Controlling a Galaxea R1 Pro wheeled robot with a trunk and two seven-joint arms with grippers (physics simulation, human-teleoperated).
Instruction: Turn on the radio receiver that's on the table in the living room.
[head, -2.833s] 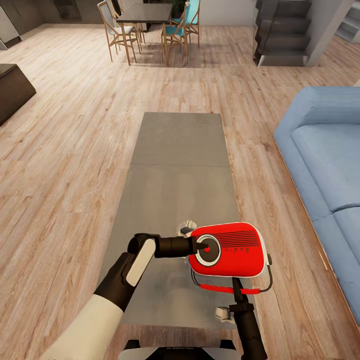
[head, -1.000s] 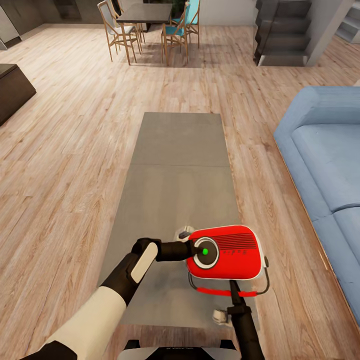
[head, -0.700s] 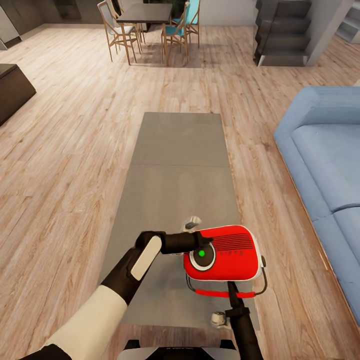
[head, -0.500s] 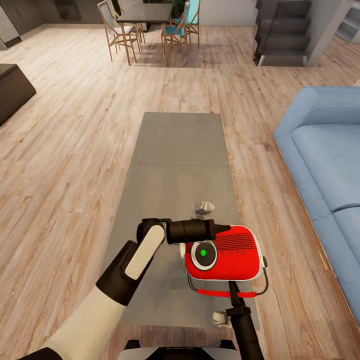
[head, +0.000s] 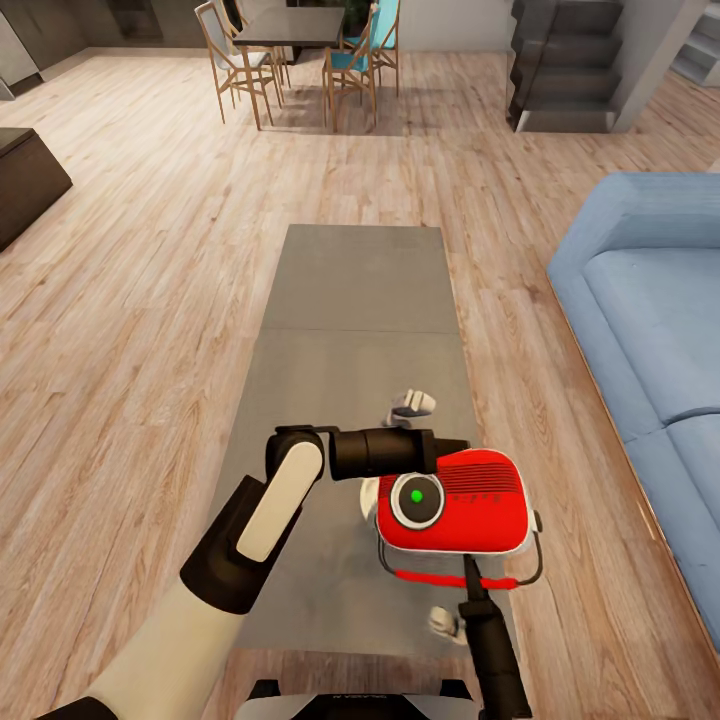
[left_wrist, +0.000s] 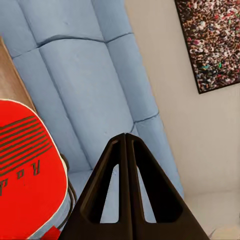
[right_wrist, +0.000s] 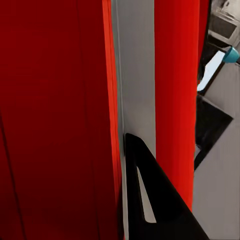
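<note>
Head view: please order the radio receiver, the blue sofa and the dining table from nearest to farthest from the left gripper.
1. Radio receiver, right beside the left gripper.
2. Blue sofa, off to the right.
3. Dining table, far across the room, at the top.

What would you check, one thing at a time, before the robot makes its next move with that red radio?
1. Radio switched on: ok. The radio receiver shows a green light in the middle of its dial.
2. Radio held securely: ok. The right gripper is closed on the radio's red handle.
3. Left gripper off the dial: ok. Its fingers are shut together and point past the radio toward the sofa.
4. Room to set the radio down: ok. The table lies bare beyond the radio.
5. Radio resting on the table or lifted: cannot tell from these views.
</note>
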